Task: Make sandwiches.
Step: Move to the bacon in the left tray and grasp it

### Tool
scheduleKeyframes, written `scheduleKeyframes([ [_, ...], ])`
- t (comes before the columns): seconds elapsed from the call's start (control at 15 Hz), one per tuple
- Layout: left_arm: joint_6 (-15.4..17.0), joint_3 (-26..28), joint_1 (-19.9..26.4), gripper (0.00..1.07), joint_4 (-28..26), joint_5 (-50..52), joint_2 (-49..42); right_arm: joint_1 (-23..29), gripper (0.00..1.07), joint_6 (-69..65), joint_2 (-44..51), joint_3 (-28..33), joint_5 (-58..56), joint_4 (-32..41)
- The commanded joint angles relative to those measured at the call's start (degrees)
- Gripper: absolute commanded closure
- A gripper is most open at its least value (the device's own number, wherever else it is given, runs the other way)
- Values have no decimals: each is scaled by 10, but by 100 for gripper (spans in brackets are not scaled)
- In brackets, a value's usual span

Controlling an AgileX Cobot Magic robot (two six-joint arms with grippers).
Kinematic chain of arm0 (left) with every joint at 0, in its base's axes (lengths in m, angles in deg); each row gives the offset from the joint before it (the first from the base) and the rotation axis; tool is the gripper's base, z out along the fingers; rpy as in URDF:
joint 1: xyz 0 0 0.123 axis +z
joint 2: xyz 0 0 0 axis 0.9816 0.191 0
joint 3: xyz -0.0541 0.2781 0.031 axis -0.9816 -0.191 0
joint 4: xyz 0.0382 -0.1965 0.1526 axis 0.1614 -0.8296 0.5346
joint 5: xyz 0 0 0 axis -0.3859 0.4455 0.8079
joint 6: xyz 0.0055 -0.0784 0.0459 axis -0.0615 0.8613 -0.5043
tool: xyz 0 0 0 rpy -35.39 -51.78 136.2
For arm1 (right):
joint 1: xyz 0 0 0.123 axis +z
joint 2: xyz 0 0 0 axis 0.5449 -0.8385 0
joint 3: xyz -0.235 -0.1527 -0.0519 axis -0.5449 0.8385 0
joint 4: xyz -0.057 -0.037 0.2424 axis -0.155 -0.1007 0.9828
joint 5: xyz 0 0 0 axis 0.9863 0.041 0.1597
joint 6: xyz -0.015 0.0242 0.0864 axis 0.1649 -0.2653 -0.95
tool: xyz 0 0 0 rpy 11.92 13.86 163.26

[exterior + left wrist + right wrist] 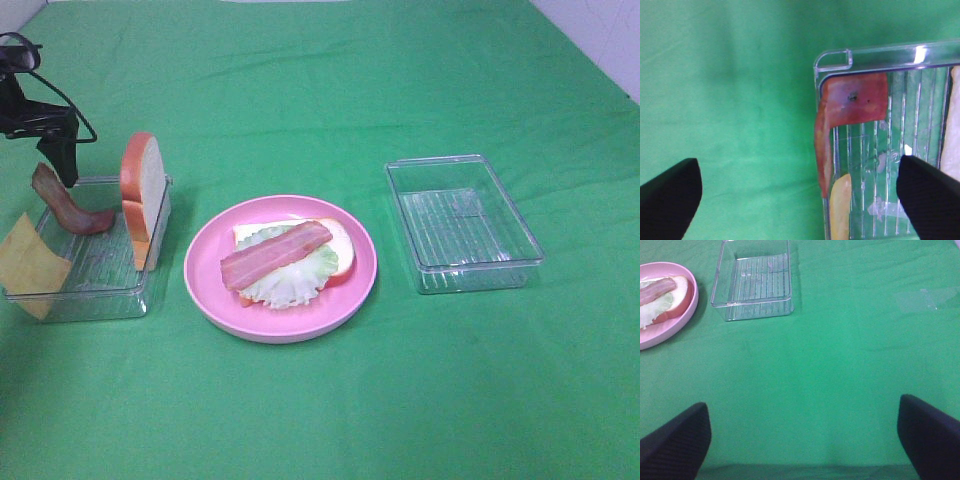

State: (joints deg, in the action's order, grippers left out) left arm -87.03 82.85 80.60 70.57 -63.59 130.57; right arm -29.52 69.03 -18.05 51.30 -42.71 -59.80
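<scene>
On the pink plate (205,290) lies a partly built sandwich: a white bread slice (340,250) with pale lettuce (290,280) and a bacon strip (275,254) on top. The left clear tray (100,290) holds an upright bread slice (143,190), another bacon strip (70,208) (855,100) draped over its wall, and a yellow cheese square (30,262) (839,210). My left gripper (62,165) (799,167) hangs open above the tray's far left corner, holding nothing. My right gripper (804,407) is open over bare cloth, out of the exterior view.
An empty clear tray (465,225) (752,285) stands right of the plate (670,315). Green cloth covers the whole table. A black cable loops off the left arm near the view's left edge.
</scene>
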Motion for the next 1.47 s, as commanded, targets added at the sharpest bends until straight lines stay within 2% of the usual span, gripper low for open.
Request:
scheduleKeyframes([
  [0.07,-6,3,-6,4,-12,-15,10,-1,11,2,18,1,7,-3],
  [0.47,-13,3,-6,13,-15,0,25,-1,11,2,18,1,7,-3],
  [0.53,-13,3,-6,18,-15,0,26,-1,11,2,18,1,7,-3],
  [0.6,-17,3,-6,35,-15,13,26,-1,11,2,18,1,7,-3],
  [0.73,-15,3,-6,49,-15,30,25,-1,11,2,18,1,7,-3],
  [0.93,5,3,-6,49,-18,43,25,-1,11,2,18,1,7,-3],
  [1.27,2,3,-6,50,-20,40,25,-1,11,2,18,1,7,-3],
  [1.47,-1,3,-6,68,-20,36,25,-1,11,2,18,1,7,-3],
])
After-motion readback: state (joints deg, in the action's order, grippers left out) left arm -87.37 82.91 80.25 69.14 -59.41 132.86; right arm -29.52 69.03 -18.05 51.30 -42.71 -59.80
